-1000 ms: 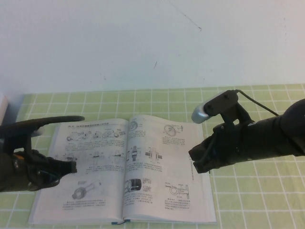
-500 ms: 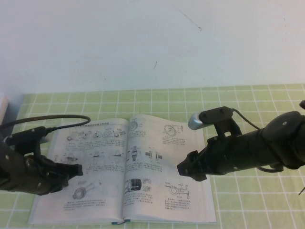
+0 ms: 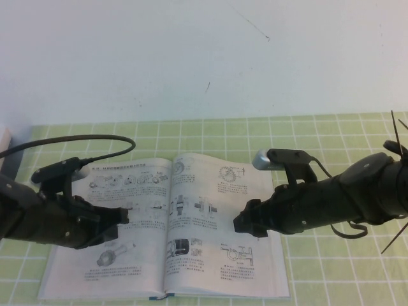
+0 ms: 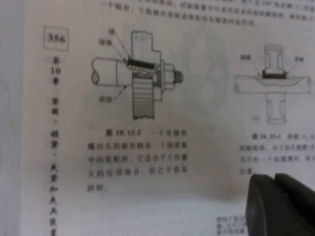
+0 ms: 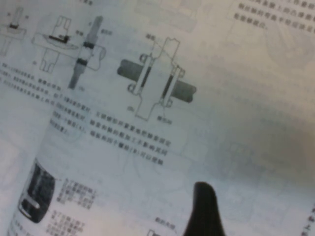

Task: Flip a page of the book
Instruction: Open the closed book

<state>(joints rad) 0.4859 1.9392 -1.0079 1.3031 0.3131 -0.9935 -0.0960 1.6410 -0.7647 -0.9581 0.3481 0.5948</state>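
Note:
The book [image 3: 137, 268] lies open and flat on the green checked mat, white pages of black part drawings. The page [image 3: 207, 255] on the right side lies flat; it fills the right wrist view [image 5: 147, 98]. My left gripper [image 3: 121, 220] is shut and empty, low over the left-hand page [image 4: 147, 147]; its two fingers [image 4: 266, 201] are pressed together. My right gripper [image 3: 239, 224] hovers over the middle of the right-hand page. One dark finger [image 5: 204, 211] shows close above the paper with a wide gap beside it, so it looks open, holding nothing.
The green checked mat [image 3: 331, 268] extends right of the book and behind it. A white wall stands at the back. A pale object's edge [image 3: 4, 137] shows at the far left. The left arm's cable [image 3: 95, 141] loops above the book's far-left corner.
Both arms have moved inward over the book. The left gripper went right onto the left page. The right gripper went left and lower over the right page. The pages have not moved.

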